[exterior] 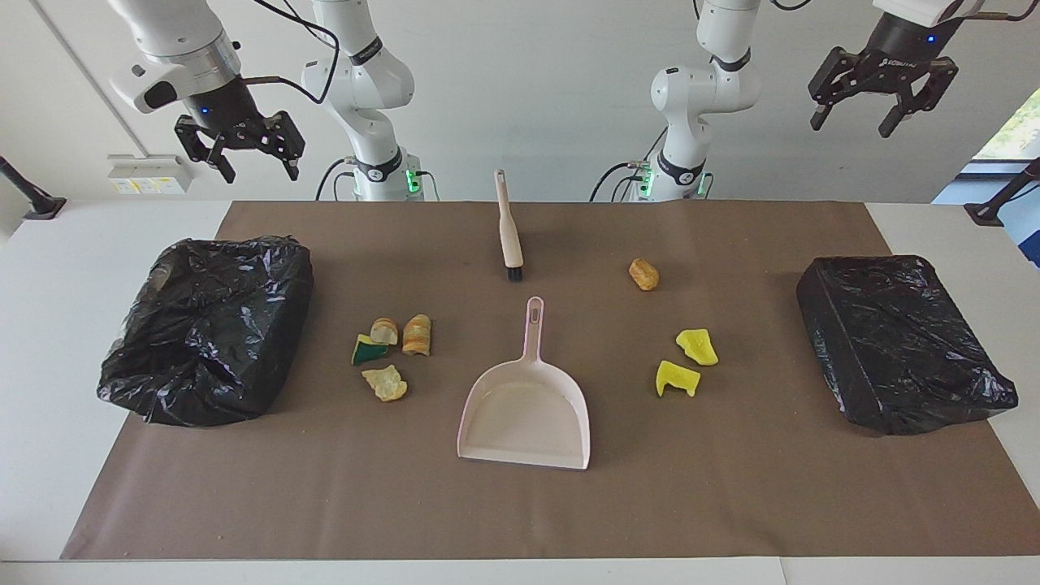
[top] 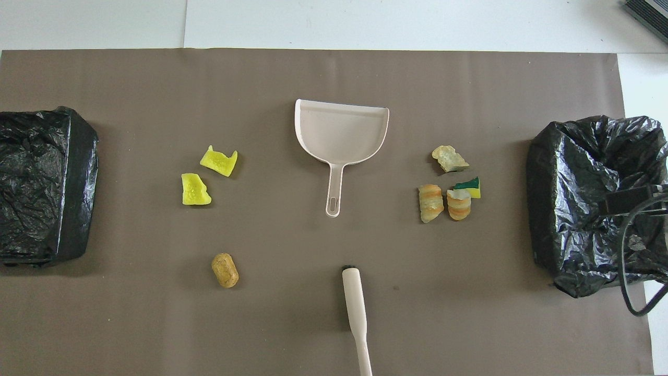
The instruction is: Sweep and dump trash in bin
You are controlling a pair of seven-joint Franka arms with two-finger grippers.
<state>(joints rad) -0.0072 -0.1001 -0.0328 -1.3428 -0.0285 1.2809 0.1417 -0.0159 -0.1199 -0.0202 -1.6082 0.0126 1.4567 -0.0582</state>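
The trash lies on the brown mat. Two yellow foam chunks (exterior: pixel 697 345) (top: pixel 219 161) and a tan lump (exterior: pixel 643 274) (top: pixel 225 270) lie toward the left arm's end. Two tan striped lumps (exterior: pixel 417 334) (top: pixel 430 202), a green-and-yellow sponge wedge (exterior: pixel 367 350) (top: pixel 469 186) and a pale lump (exterior: pixel 385 383) (top: pixel 449 159) cluster toward the right arm's end. A black-bagged bin (exterior: pixel 207 325) (top: pixel 589 203) stands beside that cluster. My right gripper (exterior: pixel 256 169) hangs open and empty, high over this bin. My left gripper (exterior: pixel 851 123) hangs open and empty, high over the left arm's end.
A pink dustpan (exterior: pixel 526 410) (top: pixel 342 133) lies mid-mat, handle toward the robots. A beige-handled brush (exterior: pixel 509 227) (top: pixel 355 308) lies nearer the robots. A second black-bagged box (exterior: pixel 894 341) (top: pixel 42 183) stands at the left arm's end. A dark arm part with cable (top: pixel 631 201) shows over the bin.
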